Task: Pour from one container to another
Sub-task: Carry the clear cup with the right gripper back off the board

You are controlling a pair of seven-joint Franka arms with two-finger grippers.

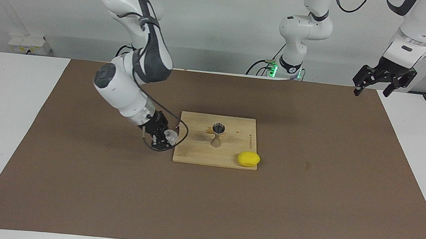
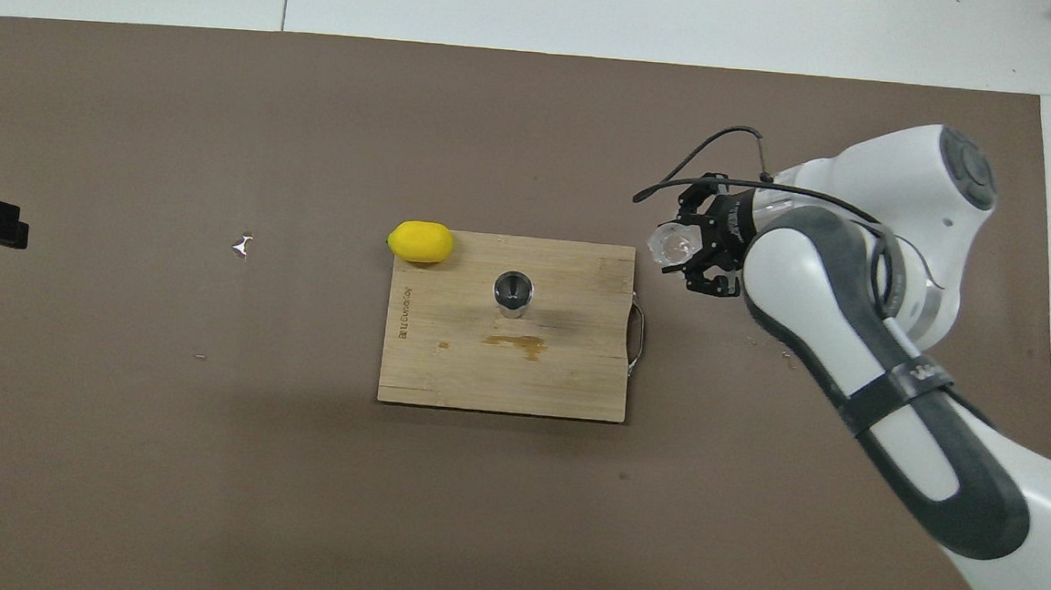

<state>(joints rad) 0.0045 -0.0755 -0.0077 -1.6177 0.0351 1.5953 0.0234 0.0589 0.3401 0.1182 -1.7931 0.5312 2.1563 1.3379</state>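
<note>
Right gripper (image 1: 166, 136) holding the cup (image 1: 172, 134) by the board (image 1: 232, 159) mid-desk; carry away from jigger (image 1: 218, 128), set down.

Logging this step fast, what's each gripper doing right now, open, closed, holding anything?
Right gripper: closed on the clear plastic cup, beside the cutting board, toward the right arm's end.
Left gripper: open, holding nothing, waiting over the left arm's end of the table.
</note>
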